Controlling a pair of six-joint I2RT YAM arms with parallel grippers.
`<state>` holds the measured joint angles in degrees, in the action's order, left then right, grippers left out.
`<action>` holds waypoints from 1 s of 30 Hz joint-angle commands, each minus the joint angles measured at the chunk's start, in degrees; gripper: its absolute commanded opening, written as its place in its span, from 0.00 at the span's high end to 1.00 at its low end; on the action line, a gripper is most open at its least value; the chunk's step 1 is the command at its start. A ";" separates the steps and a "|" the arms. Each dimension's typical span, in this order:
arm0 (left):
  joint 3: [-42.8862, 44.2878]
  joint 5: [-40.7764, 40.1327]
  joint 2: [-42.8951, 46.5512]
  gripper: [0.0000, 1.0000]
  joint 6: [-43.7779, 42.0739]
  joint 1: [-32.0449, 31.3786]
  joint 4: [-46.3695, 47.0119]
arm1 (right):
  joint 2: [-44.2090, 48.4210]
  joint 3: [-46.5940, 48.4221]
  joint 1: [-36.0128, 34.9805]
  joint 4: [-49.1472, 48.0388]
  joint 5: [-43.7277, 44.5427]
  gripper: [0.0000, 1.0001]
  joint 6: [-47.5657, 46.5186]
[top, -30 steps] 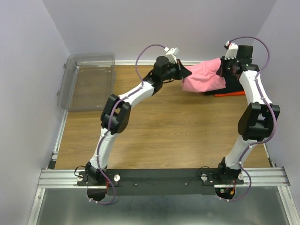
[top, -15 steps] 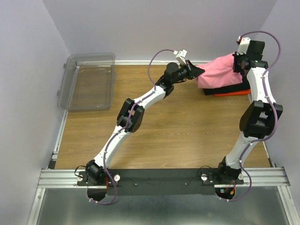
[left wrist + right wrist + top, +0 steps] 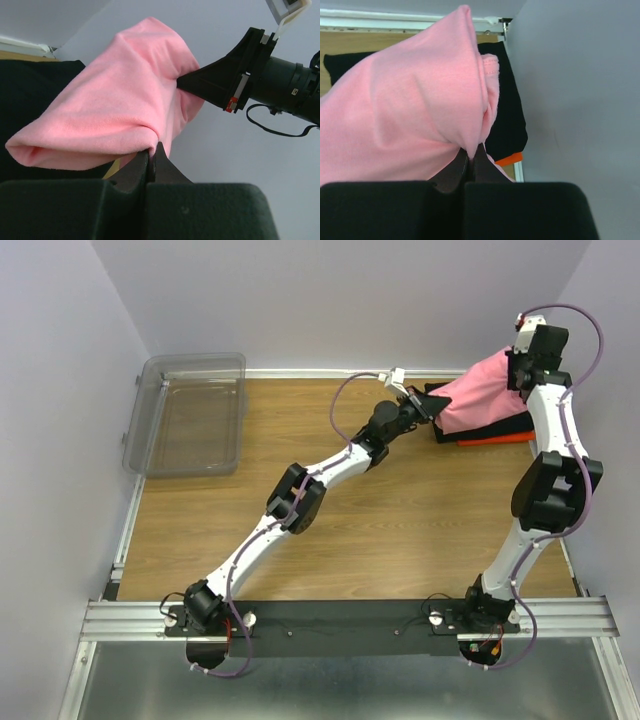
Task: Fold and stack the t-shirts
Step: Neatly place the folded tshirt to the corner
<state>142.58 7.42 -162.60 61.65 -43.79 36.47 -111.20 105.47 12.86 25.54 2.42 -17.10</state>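
Pink shirt [image 3: 480, 392] was pinched at opposite edges by left gripper [image 3: 151, 159] and right gripper [image 3: 470, 154]. Beyond right gripper lay orange shirt [image 3: 509, 160] under black shirt [image 3: 512, 120]; left wrist showed black only.

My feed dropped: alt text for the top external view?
Left and right jaws, shut, hold a pink t-shirt between them over a folded black t-shirt on an orange t-shirt, at the table's far right corner. A clear bin sits far left.
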 commanded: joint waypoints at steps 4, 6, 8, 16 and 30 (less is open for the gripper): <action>3.49 -12.95 -3.77 1.00 6.54 -0.95 3.08 | -3.50 -0.53 0.94 -6.73 5.84 1.00 0.58; 4.10 -14.70 -4.65 1.00 7.34 -0.95 2.47 | -4.11 -0.62 1.02 -7.52 6.02 1.00 0.84; 4.98 -15.42 -5.70 1.00 8.22 -0.68 1.77 | -4.90 -0.79 1.11 -8.13 6.11 0.99 1.02; 5.95 -16.91 -7.55 1.00 10.25 0.55 1.41 | -7.01 -0.79 1.20 -10.33 6.02 0.99 1.46; 1.48 -13.85 -6.24 0.48 9.64 2.57 1.41 | -10.27 -0.70 1.90 -15.25 8.66 0.99 2.07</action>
<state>146.15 -6.02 -169.73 72.49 -42.68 36.56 -120.36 104.81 13.54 15.75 7.49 -15.51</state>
